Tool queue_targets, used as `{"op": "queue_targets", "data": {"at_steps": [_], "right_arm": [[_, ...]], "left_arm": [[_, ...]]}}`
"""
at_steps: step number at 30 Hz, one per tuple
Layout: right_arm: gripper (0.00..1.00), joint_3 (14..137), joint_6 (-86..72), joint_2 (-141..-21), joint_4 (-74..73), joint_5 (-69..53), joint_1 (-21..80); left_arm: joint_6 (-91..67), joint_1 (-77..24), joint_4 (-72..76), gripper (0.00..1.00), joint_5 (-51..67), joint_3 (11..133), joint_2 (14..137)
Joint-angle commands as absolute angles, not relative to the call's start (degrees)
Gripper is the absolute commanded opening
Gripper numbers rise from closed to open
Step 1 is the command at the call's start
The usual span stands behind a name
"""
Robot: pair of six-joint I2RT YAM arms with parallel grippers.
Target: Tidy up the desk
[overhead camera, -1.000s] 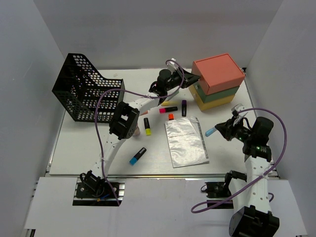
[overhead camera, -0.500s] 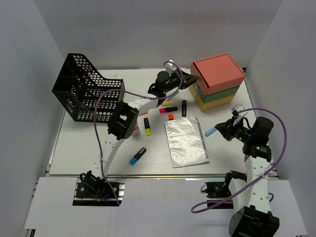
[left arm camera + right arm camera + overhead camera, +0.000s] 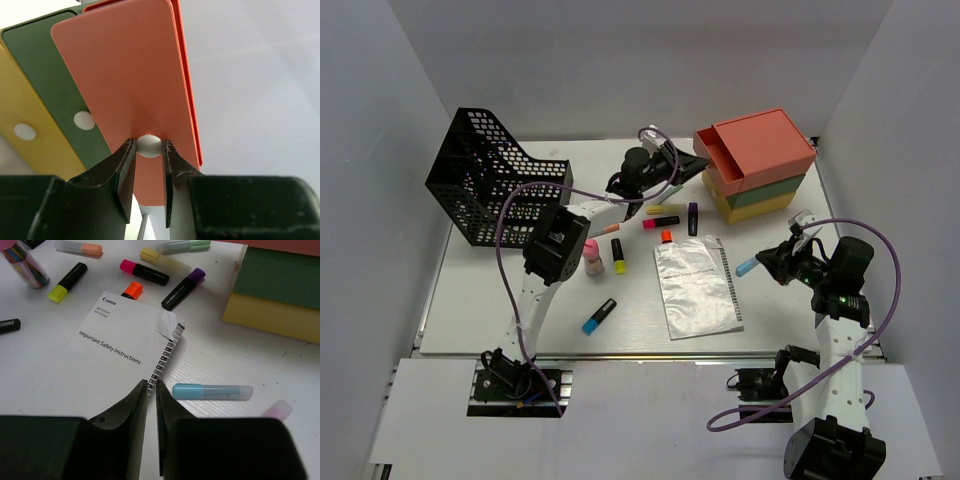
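Note:
The desk (image 3: 490,290) is a wide white tabletop strewn with highlighters. At its back right stands a stacked drawer box (image 3: 760,195). Its top coral drawer (image 3: 752,148) is slid partly out to the left. My left gripper (image 3: 692,162) is shut on that drawer's white knob (image 3: 148,144), with a finger on each side of it. The green drawer (image 3: 50,85) and the yellow drawer (image 3: 20,115) below are closed. My right gripper (image 3: 768,262) is shut and empty, hovering over the edge of a white leaflet (image 3: 110,355) beside a light blue highlighter (image 3: 212,391).
A black mesh file basket (image 3: 495,190) stands at the back left. Pink (image 3: 660,222), purple (image 3: 693,218), orange (image 3: 666,236), yellow (image 3: 618,256) and blue (image 3: 599,316) highlighters and a pink tube (image 3: 591,257) lie around the leaflet (image 3: 695,287).
My left gripper has moved left while holding the knob, and the coral drawer has slid out of the box with it. The right arm has not moved.

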State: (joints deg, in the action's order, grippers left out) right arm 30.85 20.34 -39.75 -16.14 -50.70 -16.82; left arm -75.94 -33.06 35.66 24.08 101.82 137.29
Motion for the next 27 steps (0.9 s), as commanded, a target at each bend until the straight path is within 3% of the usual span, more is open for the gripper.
{"op": "queue_targets", "data": {"at_steps": [1,5,7,9,10,13,18,27], "right_arm": [[0.18,30.0,21.4,-39.9,-14.3,-50.5,-17.0],[0.18,29.9,21.6,-40.0,-14.2,-50.5,-16.9],[0.19,29.9,21.7,-40.1,-14.3,-50.6,-16.9],[0.2,29.9,22.1,-40.1,-14.5,-50.7,-16.8],[0.23,29.9,22.2,-40.2,-14.6,-50.8,-16.9],[0.33,30.2,23.7,-40.7,-15.7,-52.7,-16.9],[0.52,30.8,25.9,-41.9,-18.3,-54.8,-16.8],[0.55,31.1,30.7,-42.9,-22.0,-57.7,-16.5]], "left_arm": [[-75.1,-32.1,35.3,0.22,25.0,98.2,132.3],[-75.1,-31.6,35.8,0.22,25.2,96.2,130.7],[-75.0,-31.6,36.0,0.28,25.5,95.8,130.0],[-74.8,-31.0,35.9,0.45,25.6,95.4,129.4],[-74.8,-31.0,35.9,0.62,25.8,95.3,129.4],[-74.2,-31.0,35.6,0.77,26.1,94.9,128.5],[-73.3,-30.5,35.1,0.81,26.7,91.6,126.1],[-59.0,-28.2,21.6,0.81,27.8,85.4,113.7]]}}
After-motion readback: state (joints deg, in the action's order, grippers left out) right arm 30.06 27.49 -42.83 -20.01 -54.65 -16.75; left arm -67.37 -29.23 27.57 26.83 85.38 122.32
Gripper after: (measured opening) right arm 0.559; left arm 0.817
